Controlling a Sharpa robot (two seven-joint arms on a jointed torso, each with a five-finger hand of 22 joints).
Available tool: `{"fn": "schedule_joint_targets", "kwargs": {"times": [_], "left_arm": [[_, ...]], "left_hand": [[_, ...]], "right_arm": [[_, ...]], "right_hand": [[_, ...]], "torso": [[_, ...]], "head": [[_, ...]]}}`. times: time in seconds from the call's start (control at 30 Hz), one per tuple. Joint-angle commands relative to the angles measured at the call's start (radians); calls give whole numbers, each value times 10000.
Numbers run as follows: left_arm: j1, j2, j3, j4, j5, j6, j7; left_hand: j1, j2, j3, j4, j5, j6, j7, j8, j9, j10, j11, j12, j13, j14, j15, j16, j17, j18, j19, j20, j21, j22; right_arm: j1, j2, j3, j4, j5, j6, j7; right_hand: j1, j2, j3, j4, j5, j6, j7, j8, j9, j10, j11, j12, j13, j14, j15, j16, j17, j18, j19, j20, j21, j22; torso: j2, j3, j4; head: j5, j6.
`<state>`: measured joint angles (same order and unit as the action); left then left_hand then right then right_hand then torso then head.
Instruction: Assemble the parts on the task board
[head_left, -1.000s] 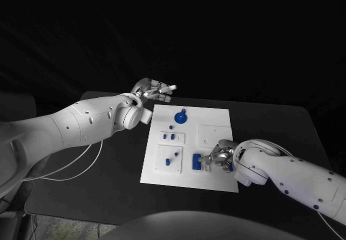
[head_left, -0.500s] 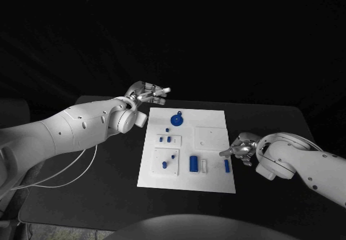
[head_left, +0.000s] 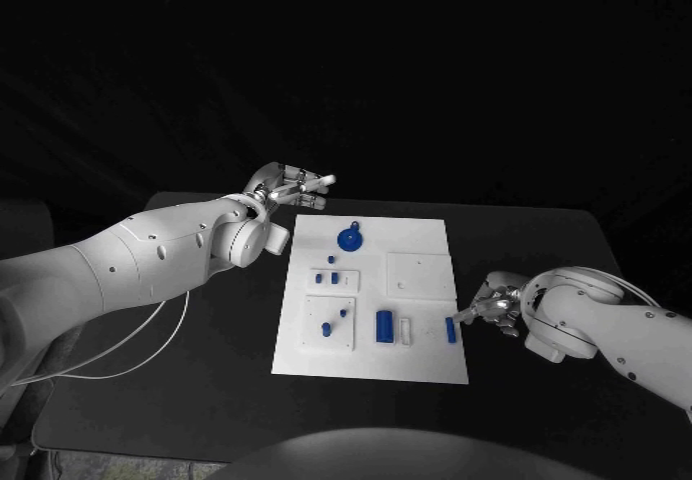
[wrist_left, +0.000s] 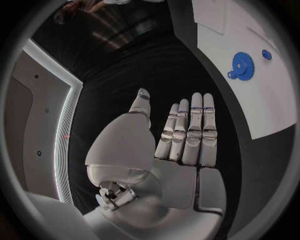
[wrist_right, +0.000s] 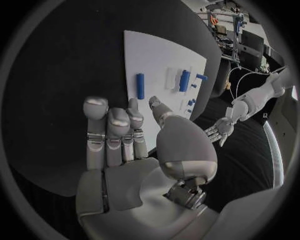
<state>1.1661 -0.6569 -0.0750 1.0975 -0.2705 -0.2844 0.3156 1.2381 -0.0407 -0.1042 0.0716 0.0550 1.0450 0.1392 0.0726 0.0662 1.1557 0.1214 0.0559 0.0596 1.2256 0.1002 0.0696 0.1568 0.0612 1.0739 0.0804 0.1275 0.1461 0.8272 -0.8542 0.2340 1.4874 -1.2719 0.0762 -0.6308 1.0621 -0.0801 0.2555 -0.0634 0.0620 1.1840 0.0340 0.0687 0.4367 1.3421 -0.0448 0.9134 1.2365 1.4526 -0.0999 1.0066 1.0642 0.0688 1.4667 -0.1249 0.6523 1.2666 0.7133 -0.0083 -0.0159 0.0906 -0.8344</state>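
The white task board (head_left: 423, 365) lies in the middle of the black table. On it are a blue gear (head_left: 349, 238), small blue pieces (head_left: 335, 277), a blue block (head_left: 384, 326) and a blue rod (head_left: 451, 331) near its right edge. My right hand (head_left: 495, 308) hovers just off that edge beside the rod, fingers apart and holding nothing. The right wrist view shows its straight fingers (wrist_right: 112, 135) with the rod (wrist_right: 140, 86) and the block (wrist_right: 184, 80) beyond them. My left hand (head_left: 293, 187) is open past the board's far left corner; the gear (wrist_left: 242, 65) lies ahead of its fingers (wrist_left: 187, 132).
Bare black table (head_left: 173, 370) surrounds the board on all sides. A white cable (head_left: 137, 350) trails across the table at the left under my left arm. The table's far edge runs close behind my left hand.
My right hand has drawn back from the blue block to just past the board's right edge. The blue rod now lies free near that edge. My left hand has hardly moved.
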Motion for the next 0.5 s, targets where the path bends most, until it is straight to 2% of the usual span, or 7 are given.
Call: {"fn": "schedule_joint_targets", "kwargs": {"times": [0.03,0.13,0.37,0.5], "left_arm": [[5,18,8,29,10,82,83],[4,19,8,30,31,116,68],[4,29,8,33,46,157,52],[4,40,8,36,48,172,45]], "left_hand": [[26,103,-31,-54,53,-56,-12,-29,13,-6,-15,48,11,-29,-25,-30,9,-112,1,25,35,-9],[13,229,-94,-116,64,-65,-10,-26,14,-21,-12,48,11,-39,-23,-27,9,-111,-12,28,65,-52],[24,261,-107,-145,71,-70,-8,-28,13,-29,-10,48,11,-38,-21,-29,10,-112,-18,29,71,-64],[24,261,-107,-145,71,-70,-8,-28,13,-29,-10,48,11,-38,-21,-29,10,-112,-18,29,71,-64]], "right_arm": [[-125,123,-6,-53,-674,219,-211],[-217,249,-7,-122,-751,118,-231],[-346,486,-13,-235,-912,24,-226],[-414,597,-17,-295,-1053,-50,-223]], "right_hand": [[16,-9,51,-3,-72,52,-31,-48,23,43,-15,17,-1,27,12,44,10,-74,501,37,23,19],[6,-31,59,10,-82,53,-31,-48,29,49,-16,31,8,26,12,45,8,-74,504,36,37,25],[13,-46,88,29,-83,51,-31,-48,41,46,-16,31,10,26,10,46,6,-74,504,33,32,27],[19,-48,105,36,-85,56,-34,-46,53,39,-18,14,2,24,9,47,4,-75,504,33,33,28]], "torso": [[7,-4,25],[7,-9,31],[-1,-23,15],[-1,-20,16]], "head": [[-2,-21],[9,-12],[26,-27],[41,-41]]}}
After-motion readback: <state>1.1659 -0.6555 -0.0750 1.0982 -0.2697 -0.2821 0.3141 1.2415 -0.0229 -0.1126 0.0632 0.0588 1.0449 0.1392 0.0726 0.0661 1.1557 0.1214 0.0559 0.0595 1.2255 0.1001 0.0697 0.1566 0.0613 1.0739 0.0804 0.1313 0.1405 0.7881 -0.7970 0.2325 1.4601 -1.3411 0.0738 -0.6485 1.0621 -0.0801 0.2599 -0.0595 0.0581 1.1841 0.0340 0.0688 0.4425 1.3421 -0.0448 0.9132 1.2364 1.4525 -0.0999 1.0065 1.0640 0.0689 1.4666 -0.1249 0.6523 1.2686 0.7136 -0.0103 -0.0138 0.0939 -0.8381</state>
